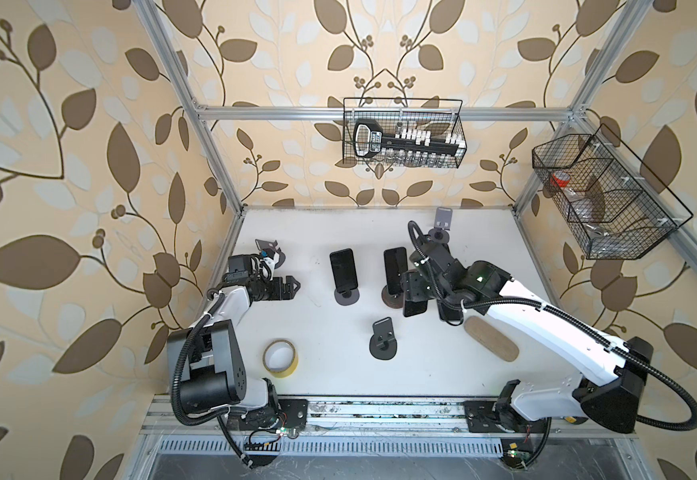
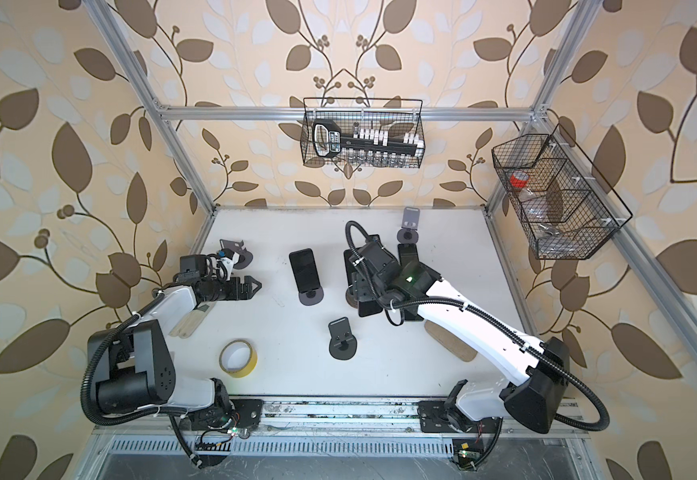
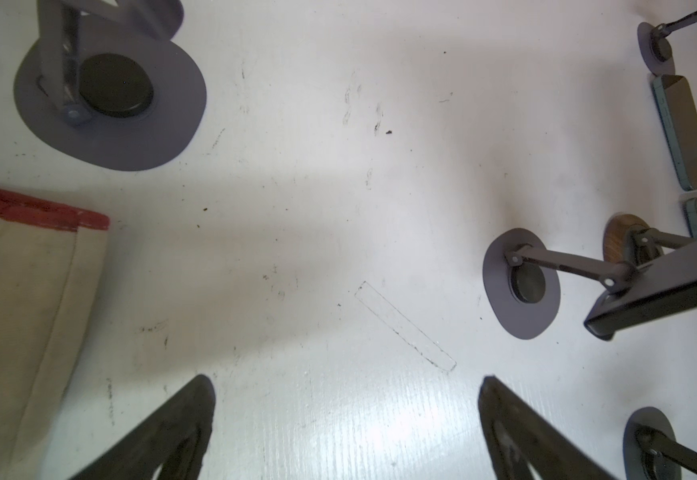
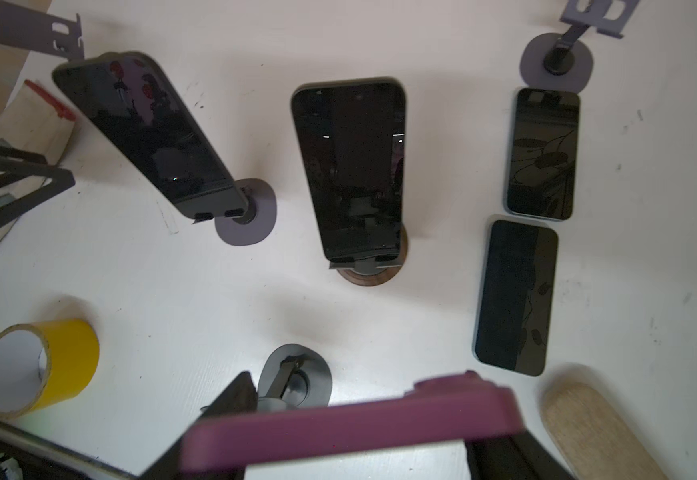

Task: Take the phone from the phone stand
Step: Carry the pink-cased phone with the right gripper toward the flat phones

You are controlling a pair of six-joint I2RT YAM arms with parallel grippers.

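The purple-cased phone (image 4: 351, 419) is clamped across its width in the right claw (image 4: 355, 434) and is held above the surface (image 4: 197, 299), close to the wood-based stand (image 4: 373, 274). An empty phone stand (image 4: 294, 378) is seen near the wood-based stand, on its side toward the robot. A dark phone (image 4: 351, 166) is propped on the wood-based stand. A flat phone (image 4: 542, 153) and a second flat phone (image 4: 517, 297) are laid beside it, on the right arm's side. The left claw (image 3: 346, 415) is spread wide apart over bare surface, well apart from the wood-based stand
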